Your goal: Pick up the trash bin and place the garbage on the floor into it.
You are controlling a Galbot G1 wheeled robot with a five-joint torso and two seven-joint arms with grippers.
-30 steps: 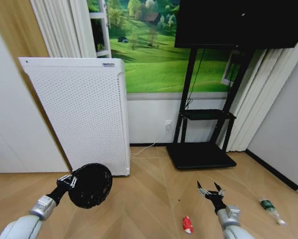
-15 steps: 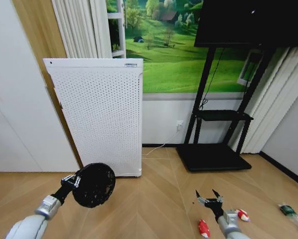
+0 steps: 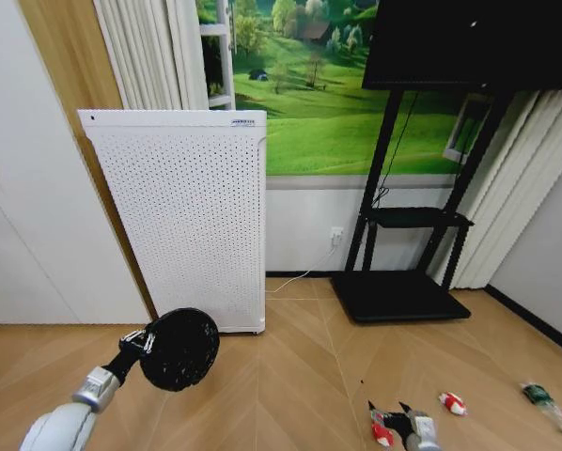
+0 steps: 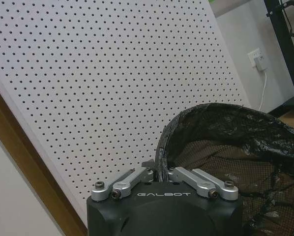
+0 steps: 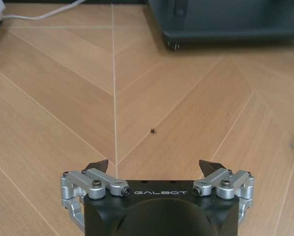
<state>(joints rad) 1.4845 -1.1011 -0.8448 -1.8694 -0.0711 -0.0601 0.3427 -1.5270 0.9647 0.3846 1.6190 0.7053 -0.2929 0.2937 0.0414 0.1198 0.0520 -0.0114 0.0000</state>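
My left gripper [image 3: 142, 344] is shut on the rim of the trash bin [image 3: 180, 349], a small black mesh basket held off the floor and tipped on its side. In the left wrist view the left gripper [image 4: 160, 173] pinches the rim of the trash bin [image 4: 225, 147], which has a black liner. My right gripper [image 3: 389, 412] hangs open low over the wooden floor, and in the right wrist view the right gripper [image 5: 156, 165] holds nothing. The garbage lies on the floor: a red piece [image 3: 382, 433] right beside the right gripper, a red-and-white piece [image 3: 452, 403] and a green bottle [image 3: 542, 397] farther right.
A tall white perforated appliance [image 3: 182, 221] stands against the wall behind the bin. A black TV stand [image 3: 398, 293] with a screen sits at the back right, its base [image 5: 225, 19] ahead of the right gripper. A white cable [image 3: 295, 279] runs along the floor.
The camera has swung, shifting the whole picture. The right gripper has sunk lower toward the floor beside the red piece. The left gripper still holds the bin.
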